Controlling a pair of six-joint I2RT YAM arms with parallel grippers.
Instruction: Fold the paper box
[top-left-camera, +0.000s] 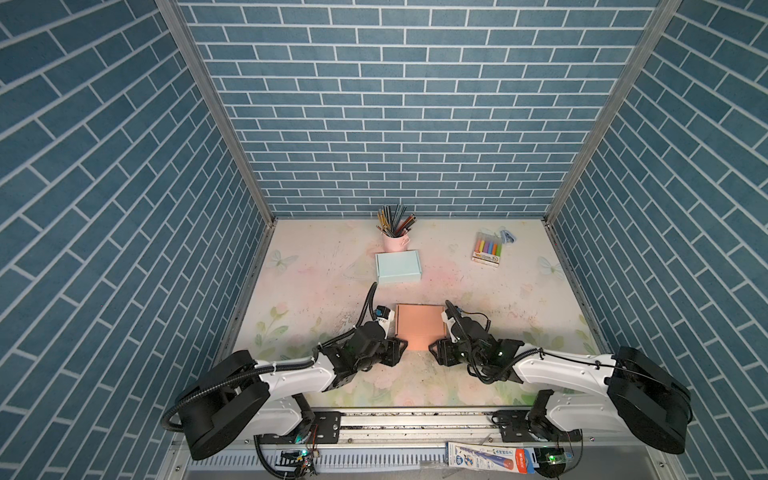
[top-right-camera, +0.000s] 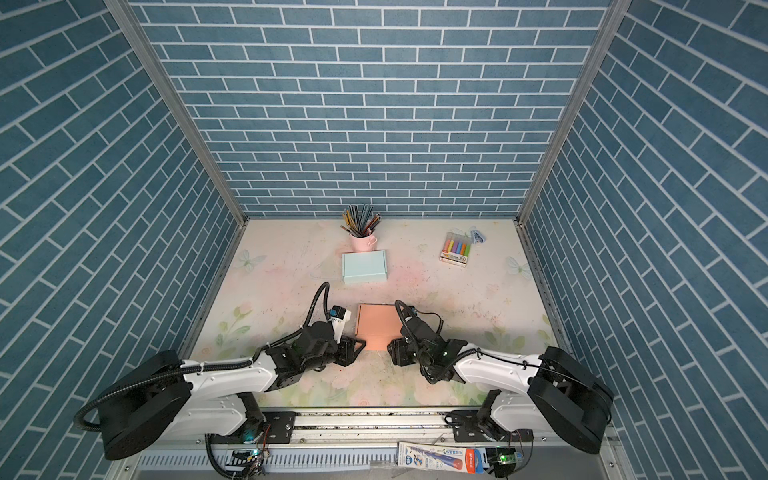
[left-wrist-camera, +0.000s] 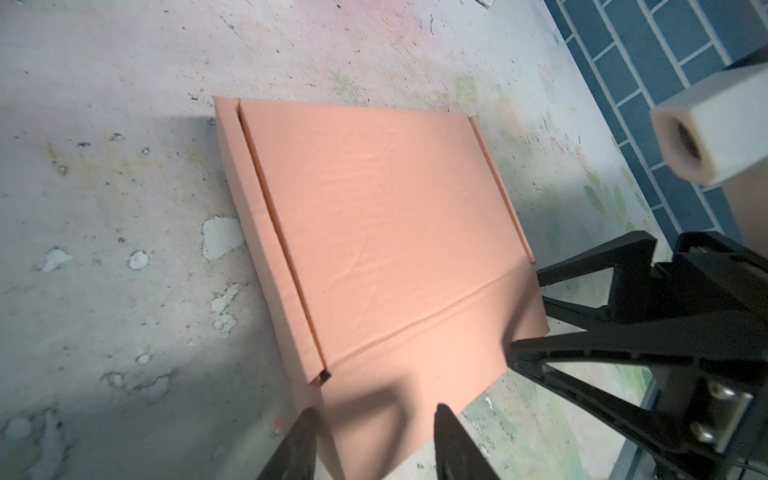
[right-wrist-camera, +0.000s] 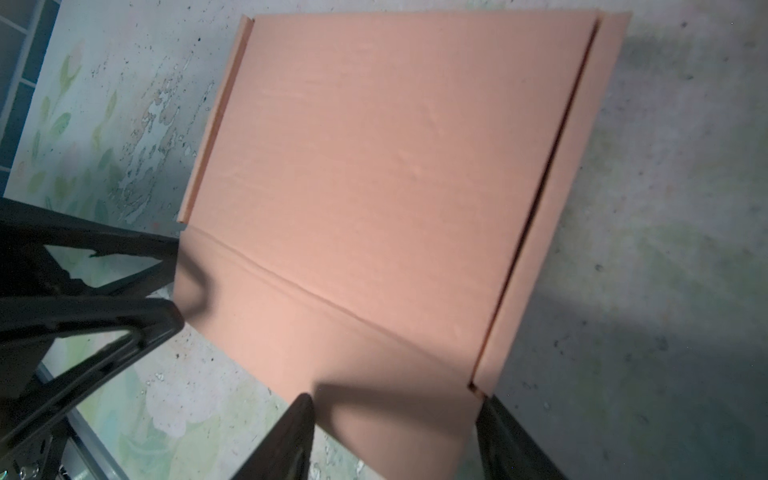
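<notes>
Quick look at our setup: the salmon-pink paper box (top-left-camera: 419, 321) lies flat on the tabletop (top-left-camera: 316, 291), near the middle and between the two arms. It's well apart from the brick-pattern side walls (top-left-camera: 124, 249), so we've got open surface to its left and right, plus a strip between it and the near edge. Behind it, apart, sits a closed light-blue box (top-left-camera: 398, 267); we can't see inside. Just behind that is a pink cup (top-left-camera: 395, 243) stuffed with pencils (top-left-camera: 395, 218), and a pack of coloured markers (top-left-camera: 487, 249) lies toward the far right corner. In both top views the paper box looks roughly square. Its loose front flap (left-wrist-camera: 395, 386) points toward the arm bases, and a narrow folded strip runs along each side edge. Our left pincer (left-wrist-camera: 376, 440) has its jaws apart, straddling one corner of that flap. The right pincer (right-wrist-camera: 395, 415) is spread the same way at the other corner. We can't tell if either actually presses the paper.
</notes>
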